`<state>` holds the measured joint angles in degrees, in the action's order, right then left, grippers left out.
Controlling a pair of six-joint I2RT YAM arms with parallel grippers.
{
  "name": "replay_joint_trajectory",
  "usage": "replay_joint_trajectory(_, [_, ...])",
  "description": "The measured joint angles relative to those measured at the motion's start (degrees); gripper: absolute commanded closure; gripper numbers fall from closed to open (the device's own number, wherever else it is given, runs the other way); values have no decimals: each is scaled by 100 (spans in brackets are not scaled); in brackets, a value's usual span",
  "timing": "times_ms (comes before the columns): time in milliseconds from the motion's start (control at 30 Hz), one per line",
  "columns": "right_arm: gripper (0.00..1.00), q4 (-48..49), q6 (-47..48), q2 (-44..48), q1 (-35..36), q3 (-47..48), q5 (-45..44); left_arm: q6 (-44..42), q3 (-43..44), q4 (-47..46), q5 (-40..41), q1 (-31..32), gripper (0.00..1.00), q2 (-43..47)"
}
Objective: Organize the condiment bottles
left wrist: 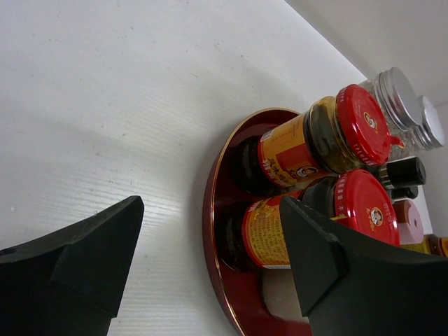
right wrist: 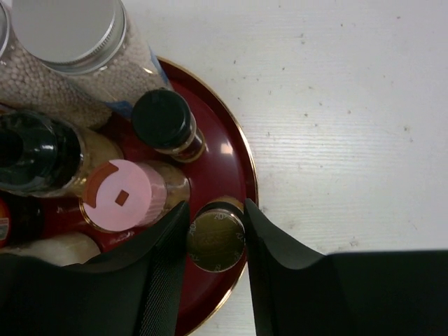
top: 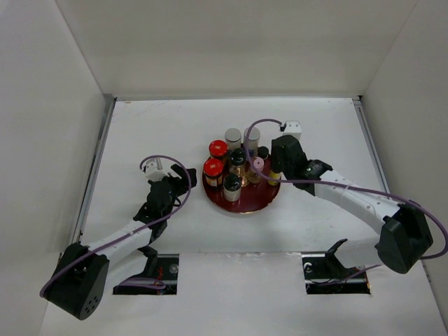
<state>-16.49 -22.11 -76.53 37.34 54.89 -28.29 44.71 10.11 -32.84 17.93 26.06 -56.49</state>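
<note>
- As the right wrist view reveals, the right gripper (right wrist: 215,208) pinches a round, glossy dark-capped bottle (right wrist: 215,243) at the rim of the shiny red tray (right wrist: 242,164).
- The left gripper (left wrist: 210,210) gapes wide and empty beside the tray; its camera shows yellow-labelled, red-lidded jars (left wrist: 364,122).

White table (top: 175,231) w/ faint streaky grain, evenly & brightly lit, only soft shadows. Plain white back wall (top: 231,42) & side walls (top: 42,105), left & right, box it in on 3 sides; thin grey metal strip (top: 98,161) runs along table's left edge, another along the right. Two dark rectangular cut-outs (top: 168,269) sit near the front edge.
</note>
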Motion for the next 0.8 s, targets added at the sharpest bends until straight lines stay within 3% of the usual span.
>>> replay_joint_trajectory(100, [54, 160, 13, 0, -20, -7, 2, -50, 0, 4, 76, 0, 21, 13])
replay_joint_trajectory(300, [31, 393, 42, 7, -17, -33, 63, -122, 0, 94, 236, -44, 21, 308])
replay_joint_trajectory(333, [27, 413, 44, 24, -15, -33, 74, -131, 2, 142, 267, -48, 17, 363])
replay_joint_trajectory(367, [23, 426, 46, 55, -15, -33, 87, -149, 4, 203, 295, -52, 0, 420])
replay_joint_trajectory(500, [12, 479, 61, 487, -15, -55, 94, -177, 42, 686, 505, -52, 0, 835])
replay_joint_trajectory(533, [2, 549, 61, 684, -15, -83, 96, -179, 81, 861, 568, -46, 0, 975])
replay_joint_trajectory(800, [0, 1982, -111, 2382, -70, -1325, -168, -278, 901, 2124, 850, -55, 0, 1473])
